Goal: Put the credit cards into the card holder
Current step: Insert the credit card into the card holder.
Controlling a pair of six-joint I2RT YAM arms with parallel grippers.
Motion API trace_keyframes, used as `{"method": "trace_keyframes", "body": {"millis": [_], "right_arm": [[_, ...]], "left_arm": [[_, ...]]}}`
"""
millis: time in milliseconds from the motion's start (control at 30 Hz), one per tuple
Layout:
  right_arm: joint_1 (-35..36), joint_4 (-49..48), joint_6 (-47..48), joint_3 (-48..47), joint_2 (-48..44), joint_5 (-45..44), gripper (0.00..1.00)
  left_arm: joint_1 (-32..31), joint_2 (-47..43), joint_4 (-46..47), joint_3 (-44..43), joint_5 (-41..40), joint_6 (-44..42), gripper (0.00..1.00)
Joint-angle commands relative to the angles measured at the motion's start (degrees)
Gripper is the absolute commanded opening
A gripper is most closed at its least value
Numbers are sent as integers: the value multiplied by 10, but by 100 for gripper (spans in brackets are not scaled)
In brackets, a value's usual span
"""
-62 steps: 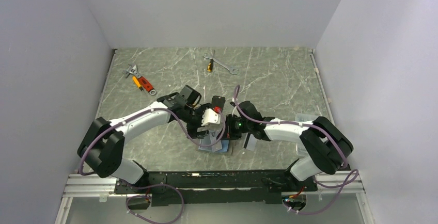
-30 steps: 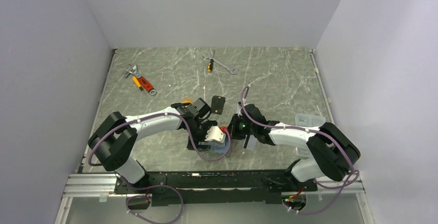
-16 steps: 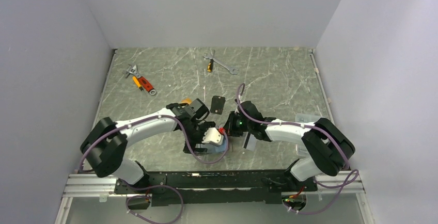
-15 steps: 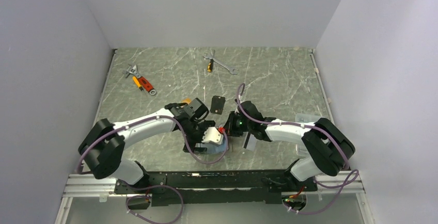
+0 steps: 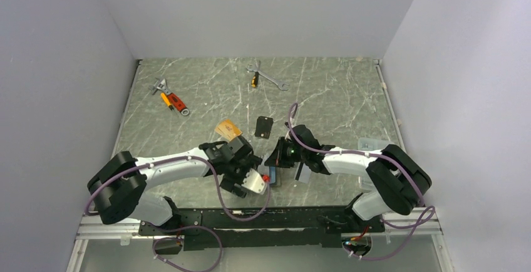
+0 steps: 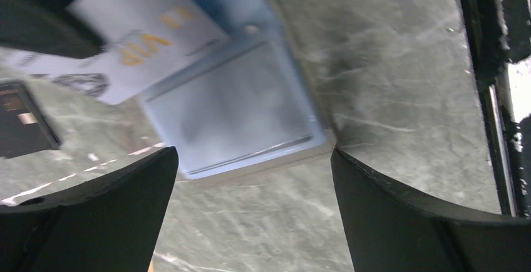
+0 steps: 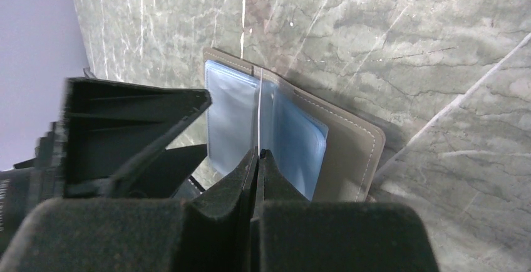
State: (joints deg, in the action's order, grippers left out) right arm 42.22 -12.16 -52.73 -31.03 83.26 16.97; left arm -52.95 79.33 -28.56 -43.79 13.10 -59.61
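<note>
The holder (image 6: pixel 238 109) lay open at 6 o'clock on the table (image 5: pixel 325 96), close to the near edge, its blue-grey inside up and its taupe cover flat on the marble. A white card (image 6: pixel 134 40) with gold lettering slanted over its far half, one corner lapping the pocket.

The right gripper (image 7: pixel 258 153) was closed on that card, which showed edge-on as a thin pale line between the pinched fingers. The right arm reached in low from 3 o'clock, forearm almost level, wrist turned toward the holder's far side.

The left gripper (image 5: pixel 253 183) hung over the holder's left end with its fingers (image 6: pixel 94 215) spread wide and nothing between them. In the left wrist view the holder's left edge lay between the two tips, with bare marble below. The left arm stretched flat along the near edge from 9 o'clock, elbow low, wrist bent down. The two grippers sat just beside each other over the holder and hid most of it from above.

A black card (image 5: pixel 265 126) lay at 12 o'clock from the holder, near it but apart. Overlapping orange cards (image 5: pixel 227 128) lay at 11 o'clock, just beyond the left wrist. A wrench (image 5: pixel 273 81) rested well back at 12 o'clock. Orange and red hand tools (image 5: pixel 172 101) lay at 10 o'clock near the left wall. A clear box (image 5: pixel 371 145) sat at 3 o'clock behind the right elbow.
</note>
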Motion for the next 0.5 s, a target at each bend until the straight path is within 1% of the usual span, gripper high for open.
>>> {"method": "trace_keyframes", "body": {"millis": [0,100,233,367,467], "right_arm": [[4,-39,-5,5,6,0,0],[5,-31,3,-3,10,-4,0],[4,-16,19,-19,18,-8,0],[-3,2,34,-34,16,-13,0],[-19,10,42,-32,-2,-19,0]], "left_arm": [[-19,-7,48,33,-51,-63,99],[-25,-5,56,36,-52,-69,99],[-27,2,65,33,-45,-66,90],[-33,12,48,18,-19,-41,79],[-48,16,35,9,-6,-15,76]]}}
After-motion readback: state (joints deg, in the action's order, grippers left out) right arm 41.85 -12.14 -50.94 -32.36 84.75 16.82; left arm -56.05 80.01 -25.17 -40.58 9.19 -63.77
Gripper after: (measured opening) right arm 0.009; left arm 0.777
